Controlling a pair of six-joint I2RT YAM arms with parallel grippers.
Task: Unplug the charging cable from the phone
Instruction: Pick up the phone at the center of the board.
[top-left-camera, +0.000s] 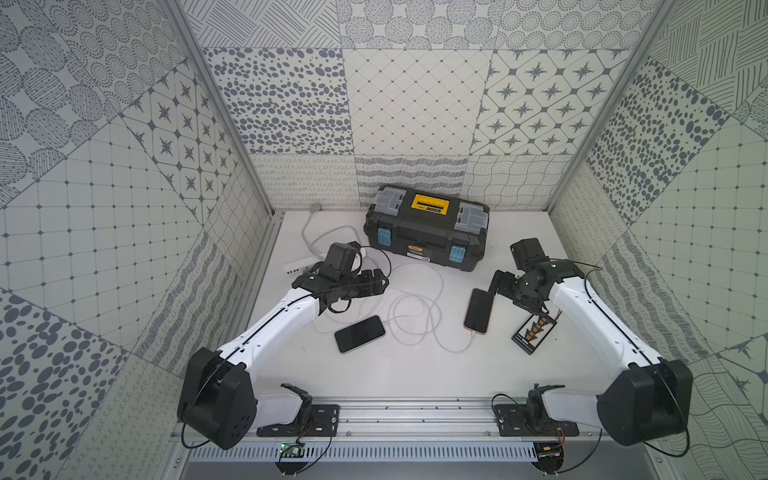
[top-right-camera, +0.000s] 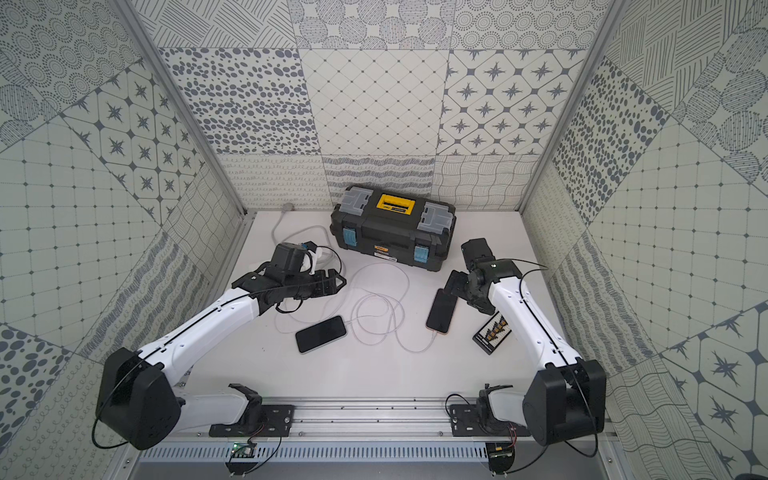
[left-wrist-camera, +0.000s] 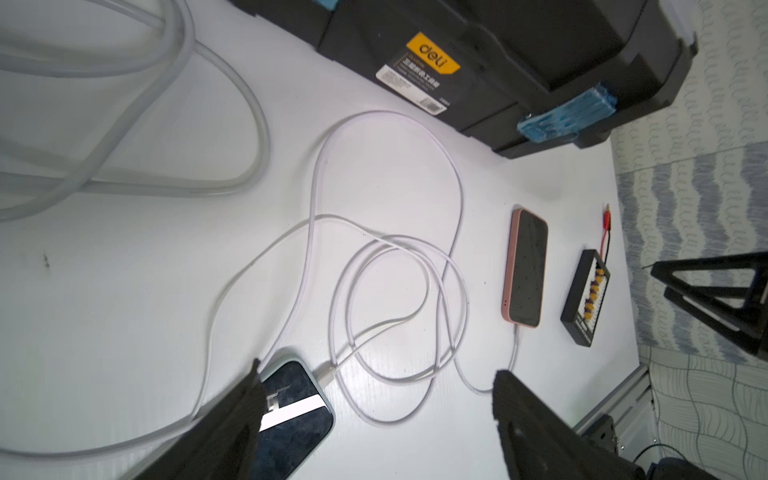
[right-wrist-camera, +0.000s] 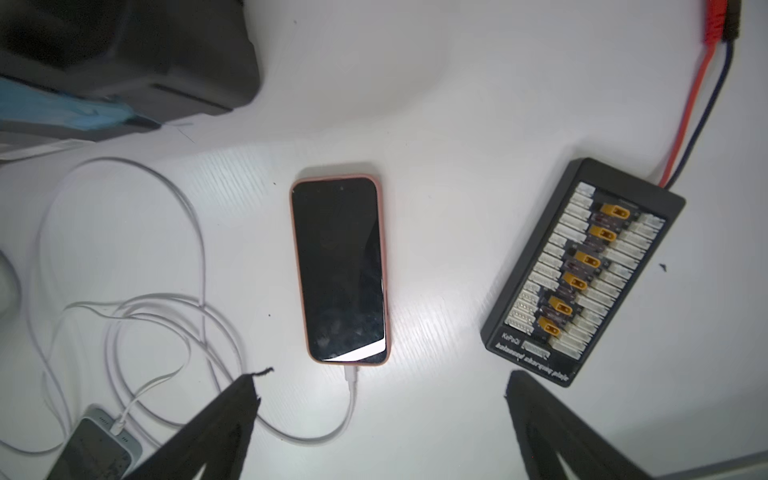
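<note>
Two phones lie screen-up on the white table, each with a white charging cable plugged in. The pale-cased phone (top-left-camera: 360, 333) (left-wrist-camera: 299, 419) has its plug (left-wrist-camera: 326, 376) at the end facing right. The pink-cased phone (top-left-camera: 478, 311) (right-wrist-camera: 340, 270) has its plug (right-wrist-camera: 351, 376) at its near end. The cables (top-left-camera: 411, 316) loop together between the phones. My left gripper (top-left-camera: 380, 282) (left-wrist-camera: 376, 386) hovers open behind the pale phone, nothing between its fingers. My right gripper (top-left-camera: 496, 282) (right-wrist-camera: 380, 382) stands open over the pink phone's far end, empty.
A black toolbox (top-left-camera: 428, 232) with blue latches stands at the back centre. A white power strip (top-left-camera: 299, 264) and a thick grey cord (top-left-camera: 309, 232) lie at the back left. A black connector board (top-left-camera: 534, 332) (right-wrist-camera: 582, 274) with red and dark leads lies right of the pink phone.
</note>
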